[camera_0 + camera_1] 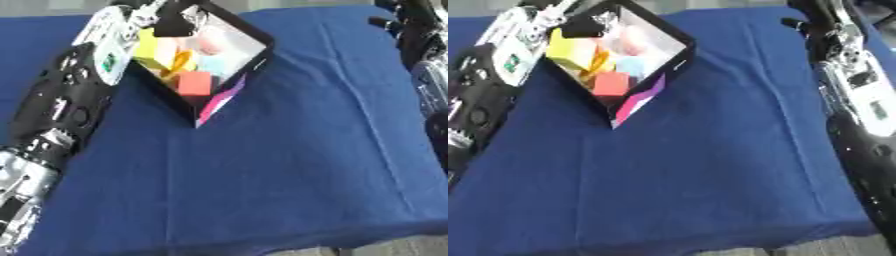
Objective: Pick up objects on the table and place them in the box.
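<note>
Where the blue cloth (289, 165) rises toward the upper left of the frame: box (254, 37), black-walled, white inside, one corner pointing down toward frame centre. Inside: red block (195, 82) nearest that lower corner, yellow block (147, 46) at upper left, pale blue piece (630, 65) and pink rounded piece (633, 37) behind, an orange-yellow shape between. Magenta flap (219, 102) on the box's lower outer wall. Left hand (171, 22) over the box's upper-left rim, at the top edge of frame; fingers mostly hidden, apart or together cannot tell. Left arm (61, 110) down the left border, black with silver joints. Right arm (855, 85) along the right border; right hand cut off at upper right, fingers cannot tell. No loose objects visible on the cloth.
</note>
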Tool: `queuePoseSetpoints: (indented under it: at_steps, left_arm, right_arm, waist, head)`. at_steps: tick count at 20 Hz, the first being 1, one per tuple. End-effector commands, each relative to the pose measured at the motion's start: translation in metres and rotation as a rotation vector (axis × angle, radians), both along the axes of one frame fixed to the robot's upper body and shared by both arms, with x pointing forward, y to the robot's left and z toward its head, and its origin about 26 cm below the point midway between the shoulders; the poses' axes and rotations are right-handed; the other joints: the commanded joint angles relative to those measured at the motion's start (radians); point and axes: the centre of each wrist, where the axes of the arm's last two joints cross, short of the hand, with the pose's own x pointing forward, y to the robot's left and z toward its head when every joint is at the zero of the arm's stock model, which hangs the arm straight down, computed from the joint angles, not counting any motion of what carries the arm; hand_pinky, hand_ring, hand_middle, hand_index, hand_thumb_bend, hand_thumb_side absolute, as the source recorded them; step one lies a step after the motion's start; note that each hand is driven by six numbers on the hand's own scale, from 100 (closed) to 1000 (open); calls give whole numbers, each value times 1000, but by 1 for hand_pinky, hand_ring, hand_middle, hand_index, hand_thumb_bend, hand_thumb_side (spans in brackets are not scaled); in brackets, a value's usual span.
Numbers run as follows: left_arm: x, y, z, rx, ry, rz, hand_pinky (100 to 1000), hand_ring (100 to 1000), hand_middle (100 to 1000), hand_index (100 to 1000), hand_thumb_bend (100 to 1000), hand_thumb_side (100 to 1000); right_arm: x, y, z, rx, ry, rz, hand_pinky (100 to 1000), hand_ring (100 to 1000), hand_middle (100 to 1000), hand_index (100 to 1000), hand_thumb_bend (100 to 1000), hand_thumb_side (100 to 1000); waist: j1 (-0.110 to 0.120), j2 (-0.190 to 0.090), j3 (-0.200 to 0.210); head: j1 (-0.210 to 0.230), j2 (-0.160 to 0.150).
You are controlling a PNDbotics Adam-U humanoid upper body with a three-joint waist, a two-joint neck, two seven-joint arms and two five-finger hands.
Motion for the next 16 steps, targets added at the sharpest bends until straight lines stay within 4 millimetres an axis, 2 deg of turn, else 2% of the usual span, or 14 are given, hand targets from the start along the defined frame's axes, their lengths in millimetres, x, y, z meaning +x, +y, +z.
queuePoseSetpoints:
  at_steps: [1,3,6,10,11,12,15,16]
  left_arm:
    - [-22,36,34,-62,-109,3,812,759,735,834,100,573]
    - [-36,57,35,-156,-112,8,802,741,720,823,100,656]
    - [-54,78,27,-348,-94,19,783,708,691,799,100,703]
    - [-78,98,17,-620,-109,17,770,689,676,792,100,718]
    - [-84,104,13,-682,-119,26,737,633,628,759,100,714]
    - [-90,110,10,-740,-132,37,734,627,622,753,100,712]
    - [-105,126,-6,-867,-150,94,739,625,612,738,100,713]
    - [-110,130,-10,-895,-160,106,722,585,586,724,100,698]
  right_arm:
    - [-7,-10,14,-32,-68,-21,832,932,827,861,100,652]
    - [-8,-13,13,-39,-82,-36,831,931,828,863,100,649]
    - [-9,-16,12,-35,-96,-44,828,929,836,870,100,645]
    - [-11,-19,11,-23,-106,-47,821,926,843,874,100,644]
    - [-11,-20,10,-20,-106,-48,798,924,842,873,100,695]
    - [-11,-21,10,-15,-104,-51,798,924,842,873,100,699]
    - [-13,-23,8,-2,-105,-64,799,917,838,895,100,675]
    - [-13,-24,7,3,-105,-70,787,882,832,897,100,672]
  waist:
    - [-2,-46,10]
    - [-2,-49,17]
    - [-6,-52,25]
    - [-13,-54,38]
    - [-16,-53,42]
    - [-17,-53,44]
    - [-21,-48,52]
    - [-22,-47,54]
  head:
    - [-10,-2]
    - [-16,-2]
    - [-18,-2]
    - [-15,-2]
    - [-18,-2]
    - [-19,-2]
    - [-18,-2]
    - [-19,-2]
